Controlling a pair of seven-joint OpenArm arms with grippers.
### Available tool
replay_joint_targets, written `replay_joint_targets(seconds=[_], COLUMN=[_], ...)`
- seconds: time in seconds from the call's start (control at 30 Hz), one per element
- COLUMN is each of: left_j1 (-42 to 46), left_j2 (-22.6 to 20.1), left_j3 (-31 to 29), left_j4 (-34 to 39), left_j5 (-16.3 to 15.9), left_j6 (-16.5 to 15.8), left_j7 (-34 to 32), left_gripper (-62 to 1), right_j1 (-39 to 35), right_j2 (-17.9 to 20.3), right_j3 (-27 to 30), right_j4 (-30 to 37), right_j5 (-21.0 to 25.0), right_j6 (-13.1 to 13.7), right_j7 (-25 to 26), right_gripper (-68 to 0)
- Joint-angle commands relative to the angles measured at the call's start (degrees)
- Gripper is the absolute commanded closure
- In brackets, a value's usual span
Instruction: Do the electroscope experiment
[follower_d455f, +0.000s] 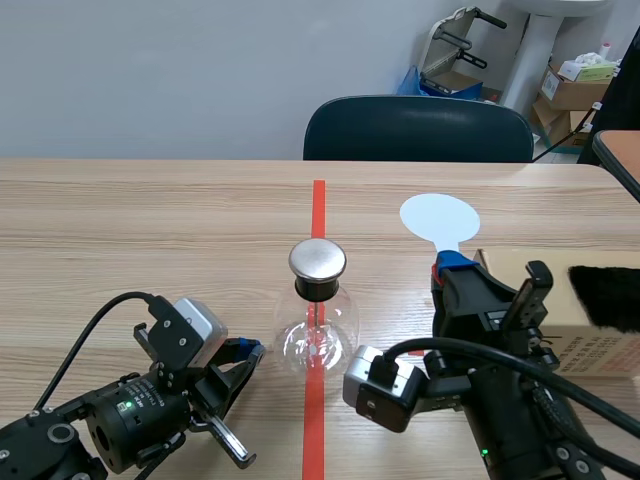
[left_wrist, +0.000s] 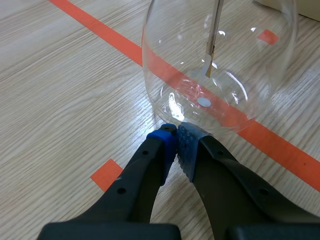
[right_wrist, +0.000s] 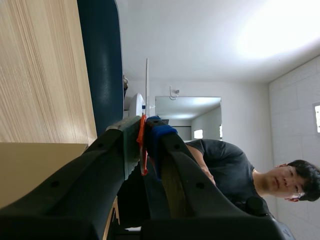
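Left claw (left_wrist: 176, 132) (tips together) at electroscope flask (left_wrist: 240, 60) base.

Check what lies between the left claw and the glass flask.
Nothing. The left wrist view shows the shut left claw with its tips right at the base of the flask; whether they touch is unclear.

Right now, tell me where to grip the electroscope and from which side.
Grip the black collar under the metal cap, coming in level from the robot's left. The electroscope stands upright, and its glass bulb is round, slick and likely too wide to span; the collar is narrow and straight-sided. The left gripper, shut by the bulb's base, would have to open and rise.
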Motion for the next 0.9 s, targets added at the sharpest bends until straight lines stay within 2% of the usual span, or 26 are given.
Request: replay_joint_targets(seconds=[0.0, 0.2, 0.63, 0.73, 0.87], left_j1=[-0.04, -0.04, -0.20, -0.20, -0.20], left_j2=[0.02, 0.02, 0.02, 0.02, 0.02], left_j3=[-0.24, -0.24, -0.24, -0.24, -0.24], left_j4=[1.09, 1.09, 1.09, 1.09, 1.09], left_j5=[-0.37, -0.37, -0.37, -0.37, -0.37], left_j6=[-0.11, -0.11, -0.09, -0.09, -0.09], left_j7=[-1.03, -1.05, -1.22, -1.22, -1.22], left_gripper=[-4.4, -4.4, -4.4, -4.4, -4.4], right_j1=[0.52, 0.52, 0.52, 0.52, 0.52], right_j2=[0.33, 0.31, 0.28, 0.33, 0.44], right_j3=[0.17, 0.17, 0.17, 0.17, 0.17], right_j4=[0.74, 0.74, 0.74, 0.74, 0.74], right_j5=[-0.04, -0.04, -0.04, -0.04, -0.04], right_j6=[-0.81, -0.81, -0.83, -0.83, -0.83], right_j7=[0.20, 4.00, 22.62, 25.20, 25.92], right_gripper=[-1.7, -1.7, -1.7, -1.7, -1.7])
